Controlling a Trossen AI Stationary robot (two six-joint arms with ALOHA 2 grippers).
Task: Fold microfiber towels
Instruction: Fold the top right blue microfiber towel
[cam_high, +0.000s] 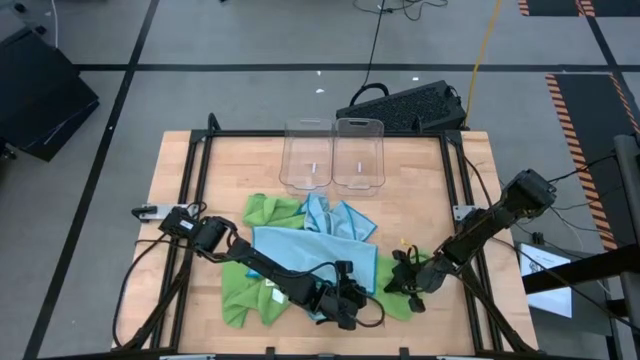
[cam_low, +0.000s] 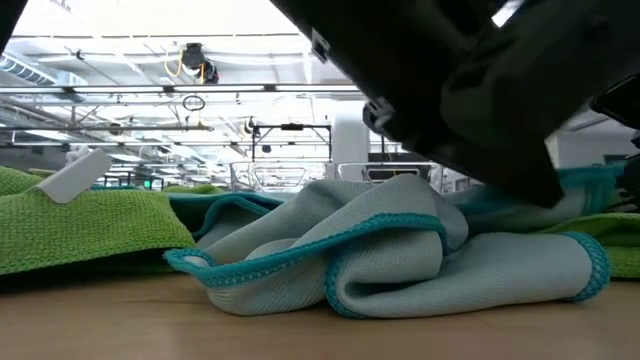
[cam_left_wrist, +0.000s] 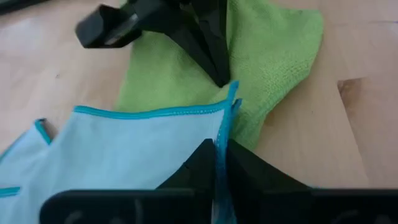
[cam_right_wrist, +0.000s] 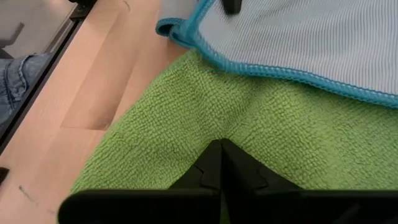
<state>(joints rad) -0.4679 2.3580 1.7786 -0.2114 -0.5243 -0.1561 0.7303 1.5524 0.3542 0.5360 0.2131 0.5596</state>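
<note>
Two clear plastic bins (cam_high: 332, 152) stood side by side at the far edge of my table (cam_high: 190, 170), just beyond the cloth pile; nothing showed inside either one.

The microfiber towels (cam_high: 300, 250) lay heaped in the middle and near part of the table: a light blue towel (cam_high: 310, 252) spread on top, lime green towels showing under it at the far left, the near left and the near right. In the low view the blue cloth (cam_low: 400, 260) sat rumpled in loose folds, with green cloth (cam_low: 90, 230) to its side.

My left arm ran low across the table from the left edge, and my left gripper (cam_high: 345, 305) was down at the near edge of the blue towel. Its fingers (cam_left_wrist: 199, 171) were pinched on that towel's teal-stitched hem (cam_left_wrist: 219, 143), which ran up between them.

My right arm reached in from the right side, with my right gripper (cam_high: 410, 287) lowered onto the near-right green towel (cam_right_wrist: 205, 118). Its fingers (cam_right_wrist: 214, 162) were clamped fully together with their tips pressed into the green pile; I could not tell whether any cloth was caught between them.

I could read no writing or label anywhere.
</note>
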